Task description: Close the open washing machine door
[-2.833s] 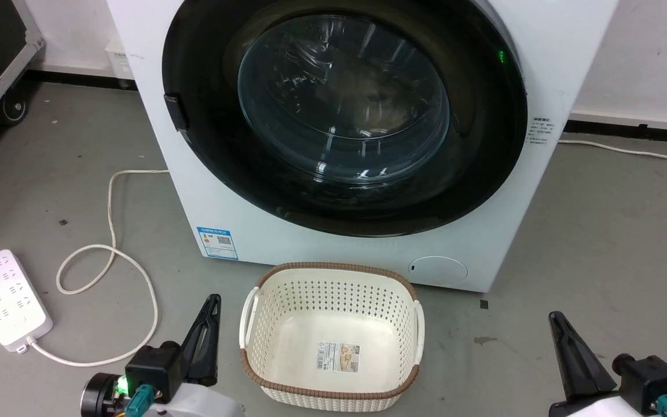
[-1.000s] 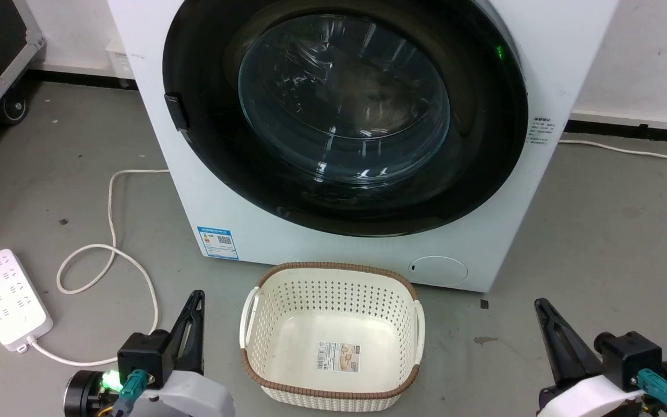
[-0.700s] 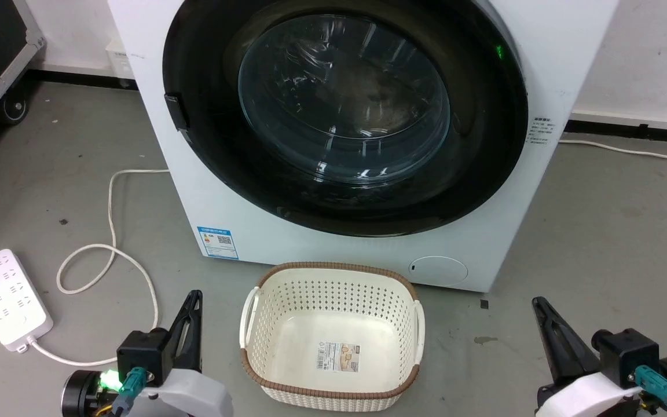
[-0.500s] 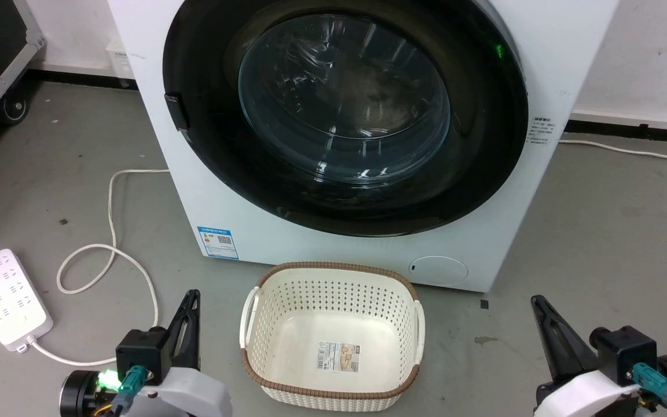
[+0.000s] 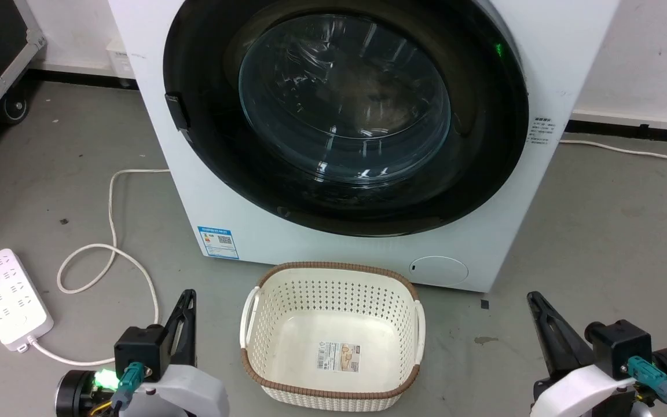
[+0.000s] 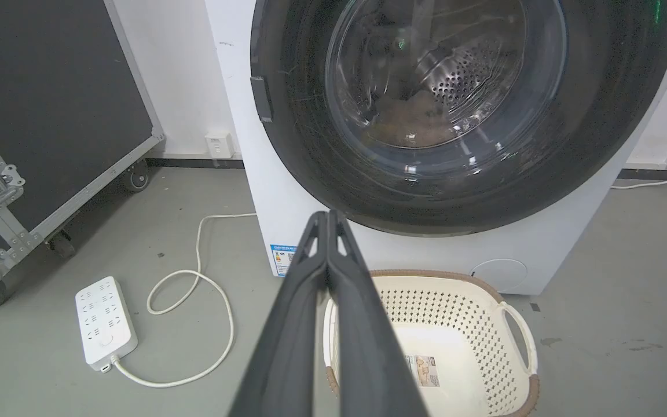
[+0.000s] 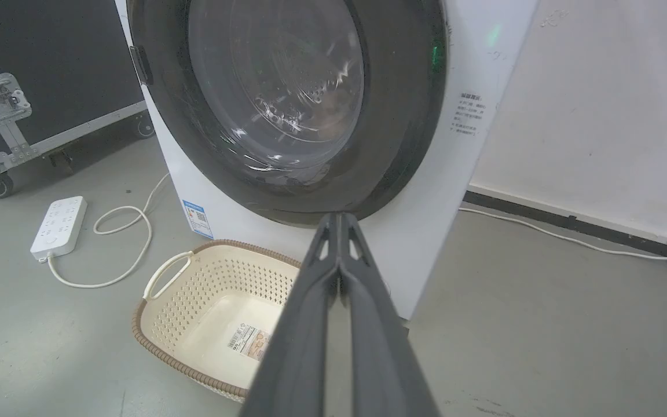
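The white washing machine [image 5: 223, 191] stands on the grey floor, its back toward the wall. The washing machine door [image 5: 345, 110] covers most of the front and stands slightly ajar, with its left side out from the machine's front, so it has still to be pushed shut. Treat the door as rigid, fairly heavy and slippery, with a fragile glass bowl. Press on the black ring, not on the glass.

A perforated basket [image 5: 333, 269] sits just before the machine. The left tool [image 5: 187, 296] and right tool [image 5: 533, 298] hang low either side of it, fingers pressed together, holding nothing, well apart from the door.

A small dark block [image 5: 175, 111] on the door's left edge is the likely press point.
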Motion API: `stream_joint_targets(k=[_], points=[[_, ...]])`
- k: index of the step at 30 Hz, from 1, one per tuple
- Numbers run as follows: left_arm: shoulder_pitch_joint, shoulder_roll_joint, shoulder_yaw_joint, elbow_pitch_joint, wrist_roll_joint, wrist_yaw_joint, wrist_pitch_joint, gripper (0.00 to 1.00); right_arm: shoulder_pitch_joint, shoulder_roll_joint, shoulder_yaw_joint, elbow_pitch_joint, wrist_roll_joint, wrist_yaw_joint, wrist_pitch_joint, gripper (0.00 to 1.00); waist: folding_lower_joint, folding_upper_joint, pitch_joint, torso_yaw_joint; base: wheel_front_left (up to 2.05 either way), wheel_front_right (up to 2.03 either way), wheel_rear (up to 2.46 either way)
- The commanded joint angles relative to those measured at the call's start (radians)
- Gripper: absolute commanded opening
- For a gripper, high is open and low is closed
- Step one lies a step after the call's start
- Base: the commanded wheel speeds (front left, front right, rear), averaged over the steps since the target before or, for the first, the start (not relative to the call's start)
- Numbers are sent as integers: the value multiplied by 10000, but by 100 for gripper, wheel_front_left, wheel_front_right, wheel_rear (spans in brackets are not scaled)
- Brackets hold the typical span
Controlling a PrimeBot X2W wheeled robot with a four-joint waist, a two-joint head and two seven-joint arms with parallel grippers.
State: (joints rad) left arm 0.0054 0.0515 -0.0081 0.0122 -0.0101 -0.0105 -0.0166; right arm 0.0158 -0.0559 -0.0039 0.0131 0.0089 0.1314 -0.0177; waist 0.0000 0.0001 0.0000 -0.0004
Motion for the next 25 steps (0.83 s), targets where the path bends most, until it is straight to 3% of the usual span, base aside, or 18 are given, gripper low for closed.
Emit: stream_joint_targets(k=[1, 25], points=[[-52, -10, 55, -80, 68, 67, 78, 0, -132, 54, 18, -97, -63, -7, 91, 0, 0, -1, 0, 1, 0, 0, 0], [-54, -13, 81, -122, 101, 105, 166, 0, -158, 57, 39, -131, -89, -7, 177, 0, 0, -1, 0, 4, 0, 0, 0]])
